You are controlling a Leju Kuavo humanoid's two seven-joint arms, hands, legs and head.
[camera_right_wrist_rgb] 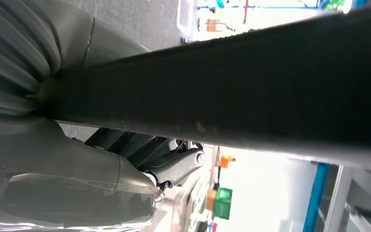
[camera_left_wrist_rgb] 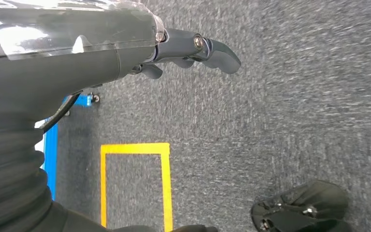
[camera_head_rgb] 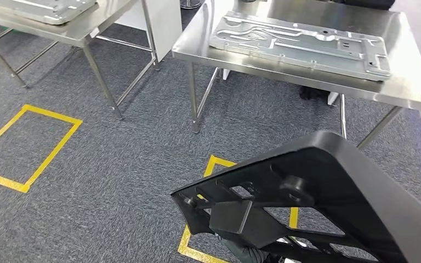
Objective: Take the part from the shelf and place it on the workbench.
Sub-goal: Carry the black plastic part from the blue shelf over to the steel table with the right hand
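Two steel tabletops stand ahead on the grey carpet: the nearer tabletop [camera_head_rgb: 411,90] straight ahead and to the right, and a second tabletop [camera_head_rgb: 82,34] off to the left. Each carries one pressed metal plate; the plate [camera_head_rgb: 301,44] on the nearer one lies with its long axis along the tabletop's front edge, taking up most of the middle and leaving bare steel at the right end and along the front edge. Two yellow taped squares [camera_head_rgb: 27,145] mark the floor.

One black plastic part [camera_head_rgb: 329,186] hangs low in the head view, well short of the nearer tabletop's front edge, tilted, ribbed underside showing. In the right wrist view the part [camera_right_wrist_rgb: 251,87] crosses as a dark bar, and the right robot hand [camera_right_wrist_rgb: 140,166] wraps it from beneath, holding it. The left robot hand [camera_left_wrist_rgb: 193,50] hangs over the carpet, fingers loosely curled around nothing, well apart from the part.

The tabletop lies forward of the carrying hand, so the right arm is the nearer, and I judge the bare right end the likeliest landing spot
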